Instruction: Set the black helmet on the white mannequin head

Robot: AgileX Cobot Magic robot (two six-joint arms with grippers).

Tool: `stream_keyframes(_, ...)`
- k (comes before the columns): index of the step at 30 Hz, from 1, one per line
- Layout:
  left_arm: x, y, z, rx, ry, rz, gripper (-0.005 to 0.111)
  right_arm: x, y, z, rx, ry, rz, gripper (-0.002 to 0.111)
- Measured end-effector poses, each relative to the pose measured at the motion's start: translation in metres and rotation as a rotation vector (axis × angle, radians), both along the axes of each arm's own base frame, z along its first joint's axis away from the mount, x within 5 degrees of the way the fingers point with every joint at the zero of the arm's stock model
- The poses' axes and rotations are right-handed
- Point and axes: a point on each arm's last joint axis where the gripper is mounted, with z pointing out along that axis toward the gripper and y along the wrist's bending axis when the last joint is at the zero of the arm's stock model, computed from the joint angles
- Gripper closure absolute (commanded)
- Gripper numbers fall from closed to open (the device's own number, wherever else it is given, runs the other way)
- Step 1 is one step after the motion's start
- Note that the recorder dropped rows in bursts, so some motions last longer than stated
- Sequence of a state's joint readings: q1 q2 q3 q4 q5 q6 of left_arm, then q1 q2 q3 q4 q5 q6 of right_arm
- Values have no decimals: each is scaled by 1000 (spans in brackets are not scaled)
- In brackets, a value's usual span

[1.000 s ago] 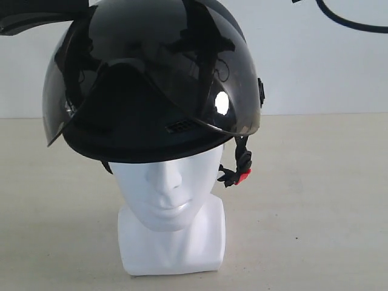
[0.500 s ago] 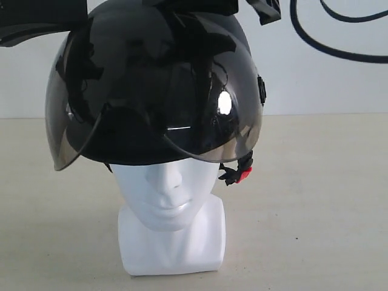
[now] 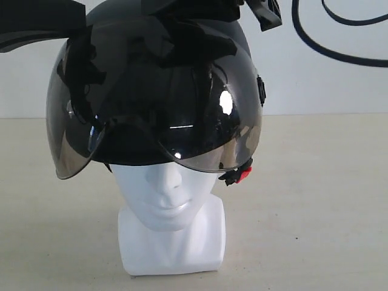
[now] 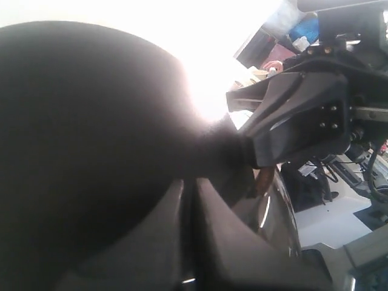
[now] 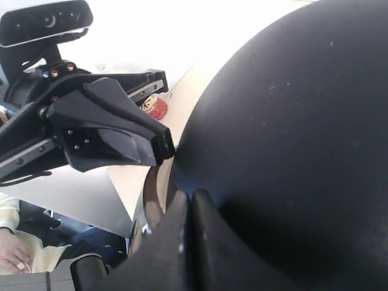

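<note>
Against the white wall (image 3: 315, 91), the black helmet (image 3: 130, 150)'s visor (image 3: 206, 121) has swung lower.

The smoky visor (image 3: 182, 115) of the black helmet (image 3: 124, 151) has been lowered from its raised position to the brow of the white mannequin head (image 3: 165, 194). A black arm part (image 3: 264, 12) has been brought into view above it.
</note>
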State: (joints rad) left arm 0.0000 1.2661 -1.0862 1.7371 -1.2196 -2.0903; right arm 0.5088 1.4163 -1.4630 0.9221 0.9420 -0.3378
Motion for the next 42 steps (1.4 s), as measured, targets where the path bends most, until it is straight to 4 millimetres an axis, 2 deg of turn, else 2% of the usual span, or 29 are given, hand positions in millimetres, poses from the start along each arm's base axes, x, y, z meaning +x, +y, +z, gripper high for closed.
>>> stream_keyframes(5,-1,0,-1,1,2,0,102,-3,-2,0,1,5,-6,108)
stream_keyframes(12,-15,0,-10,-14,32,-3,102,-18,-13,-11,2,15,-53,108)
stream_keyframes(26,-19,-1,-19,-50,71,3,102,-20,-14,-17,2,40,-53,108)
stream_keyframes(42,-21,-1,-19,-38,68,-4,102,-25,-15,-28,19,89,-55,108)
